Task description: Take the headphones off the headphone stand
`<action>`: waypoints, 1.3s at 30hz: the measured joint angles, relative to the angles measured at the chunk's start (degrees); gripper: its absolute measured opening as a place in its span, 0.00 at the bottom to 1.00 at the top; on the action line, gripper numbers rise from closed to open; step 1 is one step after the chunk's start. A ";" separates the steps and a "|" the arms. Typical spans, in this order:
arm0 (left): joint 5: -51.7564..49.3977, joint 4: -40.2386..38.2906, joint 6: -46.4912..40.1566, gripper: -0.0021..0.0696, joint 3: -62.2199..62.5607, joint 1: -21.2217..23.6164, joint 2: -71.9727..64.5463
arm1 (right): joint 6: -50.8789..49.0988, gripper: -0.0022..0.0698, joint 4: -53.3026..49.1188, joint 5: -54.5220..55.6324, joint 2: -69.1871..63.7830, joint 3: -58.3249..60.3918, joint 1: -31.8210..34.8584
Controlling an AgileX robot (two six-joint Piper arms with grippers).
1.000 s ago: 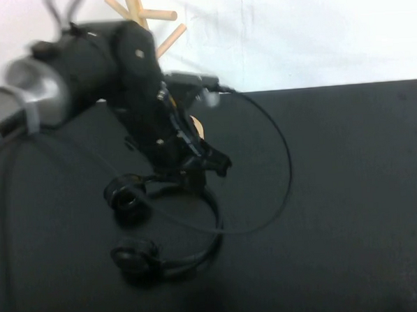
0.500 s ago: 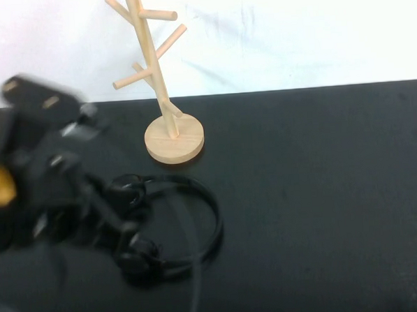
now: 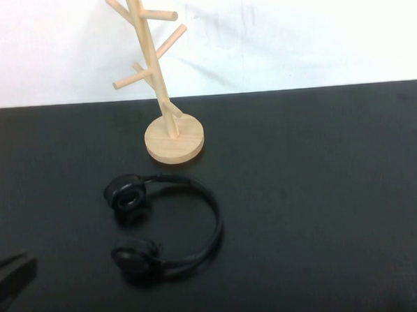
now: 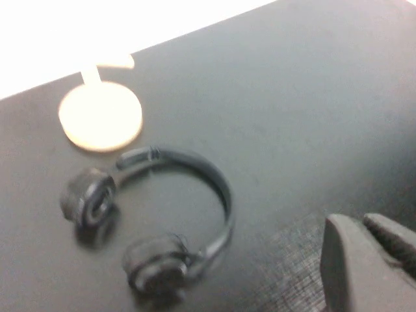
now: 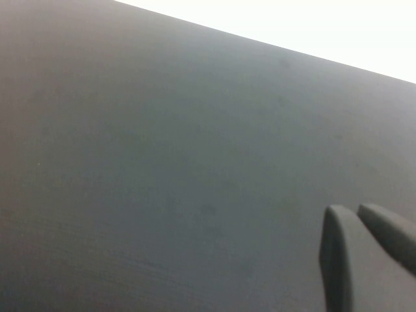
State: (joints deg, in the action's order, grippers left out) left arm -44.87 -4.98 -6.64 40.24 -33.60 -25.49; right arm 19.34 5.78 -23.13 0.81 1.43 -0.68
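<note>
The black headphones [image 3: 129, 194] lie flat on the dark table in front of the headphone stand [image 3: 155, 75], off its pegs and touching nothing. In the left wrist view the headphones [image 4: 91, 198] and the stand's round base [image 4: 101, 116] show ahead of the fingers. My left gripper [image 3: 25, 263] sits at the near-left corner of the high view, well clear of the headphones; the left gripper [image 4: 361, 224] is shut and holds nothing. My right gripper [image 5: 354, 213] shows only in its own wrist view, shut over bare table.
A white wall [image 3: 314, 31] runs behind the black table [image 3: 322, 192]. All pegs on the wooden stand are bare.
The left arm has pulled back from over the headphones toward the near-left corner, out of most of the high view. The headphones stay lying on the table.
</note>
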 joint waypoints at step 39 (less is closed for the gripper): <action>35.84 1.10 0.46 0.03 -41.63 28.26 26.07 | 0.00 0.02 -0.15 0.00 0.00 0.00 0.00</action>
State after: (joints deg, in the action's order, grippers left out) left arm -9.04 -3.88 -6.18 -1.39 -5.33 0.58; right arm 19.34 5.63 -23.13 0.81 1.43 -0.68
